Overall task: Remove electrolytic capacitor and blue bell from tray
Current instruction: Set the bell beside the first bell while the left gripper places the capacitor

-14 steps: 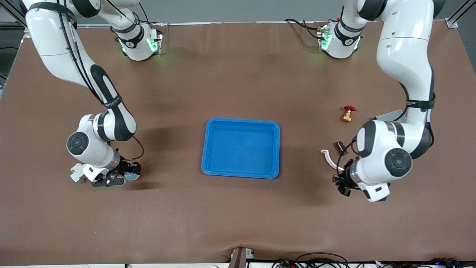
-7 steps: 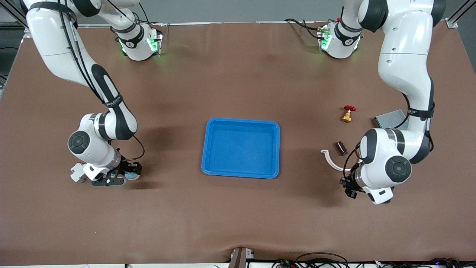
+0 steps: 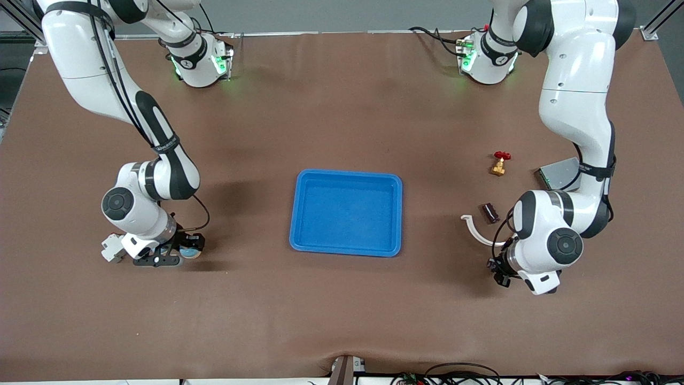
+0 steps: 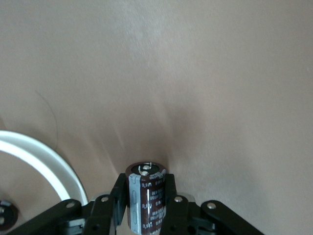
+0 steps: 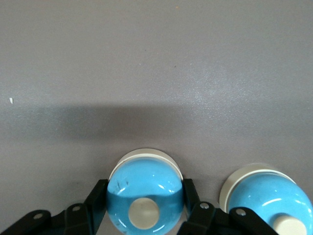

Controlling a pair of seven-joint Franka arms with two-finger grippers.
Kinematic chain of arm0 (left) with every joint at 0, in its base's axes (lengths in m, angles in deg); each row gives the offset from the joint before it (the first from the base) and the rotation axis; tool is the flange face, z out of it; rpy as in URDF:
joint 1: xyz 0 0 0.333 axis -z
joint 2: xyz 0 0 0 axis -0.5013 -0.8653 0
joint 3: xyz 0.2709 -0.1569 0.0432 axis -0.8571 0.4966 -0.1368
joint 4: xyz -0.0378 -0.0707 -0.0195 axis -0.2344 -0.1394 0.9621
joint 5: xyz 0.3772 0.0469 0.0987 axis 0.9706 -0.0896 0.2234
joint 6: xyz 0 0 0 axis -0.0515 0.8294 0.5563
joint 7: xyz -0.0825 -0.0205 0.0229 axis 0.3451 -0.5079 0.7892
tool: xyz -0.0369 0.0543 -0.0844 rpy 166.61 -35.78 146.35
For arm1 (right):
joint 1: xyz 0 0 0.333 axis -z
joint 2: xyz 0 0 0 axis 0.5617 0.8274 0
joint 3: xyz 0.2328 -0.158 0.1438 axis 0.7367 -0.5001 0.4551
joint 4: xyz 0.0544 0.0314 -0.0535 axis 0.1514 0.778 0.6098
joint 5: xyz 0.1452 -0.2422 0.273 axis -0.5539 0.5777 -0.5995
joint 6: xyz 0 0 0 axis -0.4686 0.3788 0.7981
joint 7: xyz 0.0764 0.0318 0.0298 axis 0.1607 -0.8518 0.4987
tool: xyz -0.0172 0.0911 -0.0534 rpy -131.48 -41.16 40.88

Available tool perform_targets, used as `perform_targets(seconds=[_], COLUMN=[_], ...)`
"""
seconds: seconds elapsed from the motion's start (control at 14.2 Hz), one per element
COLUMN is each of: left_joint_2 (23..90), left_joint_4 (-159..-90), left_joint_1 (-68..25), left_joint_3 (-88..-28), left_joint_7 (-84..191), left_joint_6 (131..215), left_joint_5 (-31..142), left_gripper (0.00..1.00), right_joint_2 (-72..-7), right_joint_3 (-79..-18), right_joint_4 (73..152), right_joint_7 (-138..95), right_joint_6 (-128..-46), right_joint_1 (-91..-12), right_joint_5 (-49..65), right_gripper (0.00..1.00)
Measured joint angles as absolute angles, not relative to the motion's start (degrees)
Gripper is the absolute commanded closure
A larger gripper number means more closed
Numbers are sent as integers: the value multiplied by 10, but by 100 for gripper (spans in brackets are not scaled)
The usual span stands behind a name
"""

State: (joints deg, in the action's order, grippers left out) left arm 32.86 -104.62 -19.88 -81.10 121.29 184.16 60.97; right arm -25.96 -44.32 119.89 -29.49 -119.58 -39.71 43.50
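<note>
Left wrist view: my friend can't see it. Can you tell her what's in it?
The left claw is shut on a dark brown capacitor, which stands upright between its black fingers over the brown table. A curved white plastic piece lies on the table beside it.

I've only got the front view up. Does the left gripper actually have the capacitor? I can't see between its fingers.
Observer: Yes. In the left wrist view the left gripper is shut on the capacitor, a dark brown cylinder held upright.
Operator: And the right gripper, is it on the bell?
Observer: The right wrist view shows the right gripper with a finger against each side of the blue bell, whose cream button faces the camera.
Operator: Anything close to it?
Observer: A second bell of the same blue sits right beside it, outside the fingers.
</note>
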Motion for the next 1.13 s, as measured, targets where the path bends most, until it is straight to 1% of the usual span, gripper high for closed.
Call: perform_targets(seconds=[0.14, 0.21, 0.28, 0.84, 0.91, 0.99, 1.06, 1.13], left_joint_2=[328, 328, 328, 326, 325, 325, 325, 325], left_joint_4=[-1046, -1046, -1046, -1046, -1046, -1046, -1046, -1046], left_joint_1=[-207, -210, -211, -211, -212, -211, -212, -211], left_joint_3=[-811, -811, -811, -809, -809, -809, -809, -809], left_joint_7=[1202, 1199, 1198, 1197, 1197, 1197, 1197, 1197], left_joint_6=[1842, 1842, 1842, 1854, 1854, 1855, 1855, 1855], left_joint_5=[610, 610, 610, 596, 596, 596, 596, 596], left_gripper=[100, 100, 100, 100, 97, 76, 42, 3], right_joint_2=[-260, -260, -260, -260, -262, -263, -265, -266], right_joint_3=[-444, -444, -444, -436, -435, -435, -433, -433], right_joint_4=[1199, 1199, 1199, 1194, 1192, 1189, 1187, 1185], right_joint_7=[-296, -296, -297, -304, -304, -304, -304, -304], right_joint_6=[-1196, -1196, -1196, -1196, -1196, -1196, -1196, -1196], right_joint_1=[-398, -398, -398, -401, -401, -401, -402, -402], right_joint_5=[435, 435, 435, 433, 433, 433, 433, 433], right_gripper=[100, 32, 0, 0, 0, 0, 0, 0])
